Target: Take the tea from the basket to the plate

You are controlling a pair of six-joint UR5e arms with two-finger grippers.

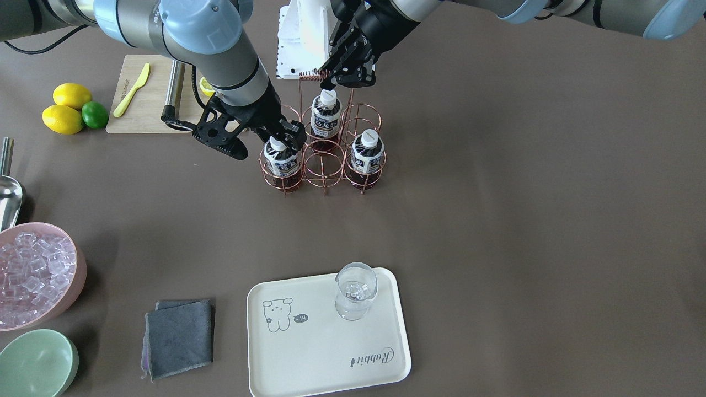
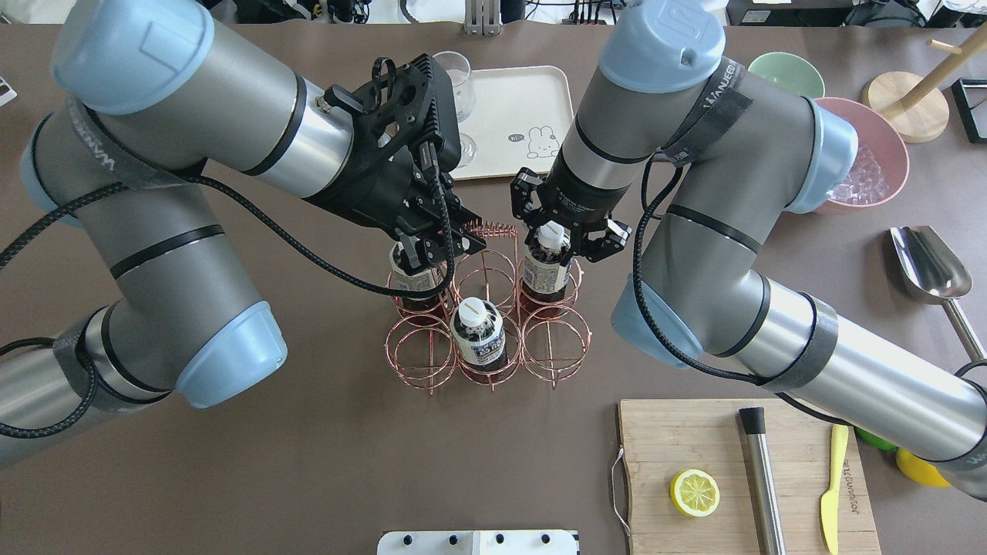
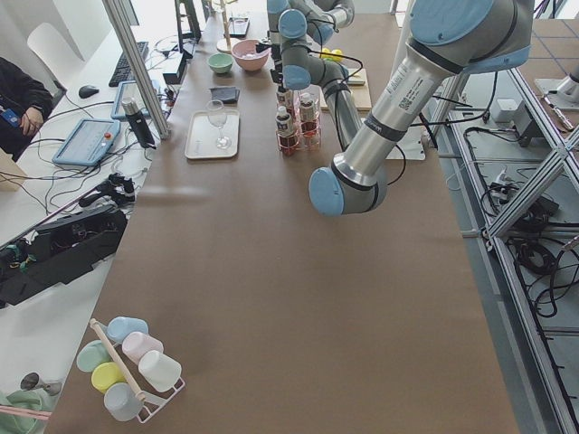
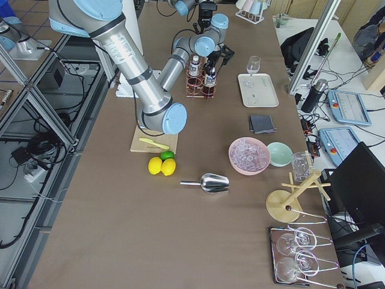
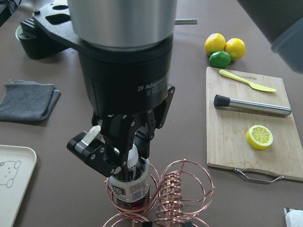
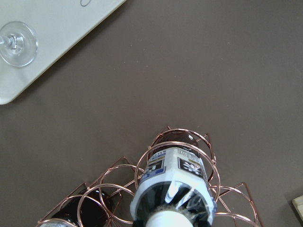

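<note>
Rose-gold wire basket [image 1: 322, 160] holds three tea bottles. The right gripper [image 2: 557, 233] is closing on the white cap of the tea bottle [image 1: 281, 160] in a corner cell. The left gripper [image 1: 331, 74] pinches the coiled handle [image 1: 311, 75], steadying the carrier. Smooth plastic (likely slippery, moderately heavy when full): grasp at the cap or neck. The cream tray [image 1: 309, 353] stands well apart.

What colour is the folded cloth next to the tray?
Dark grey cloth, beside the cream tray; clearest in the front-facing view.

"Rabbit" in script on cream tray [image 1: 353, 380], "2F Adaptive" on right gripper body [image 5: 142, 87]
</note>
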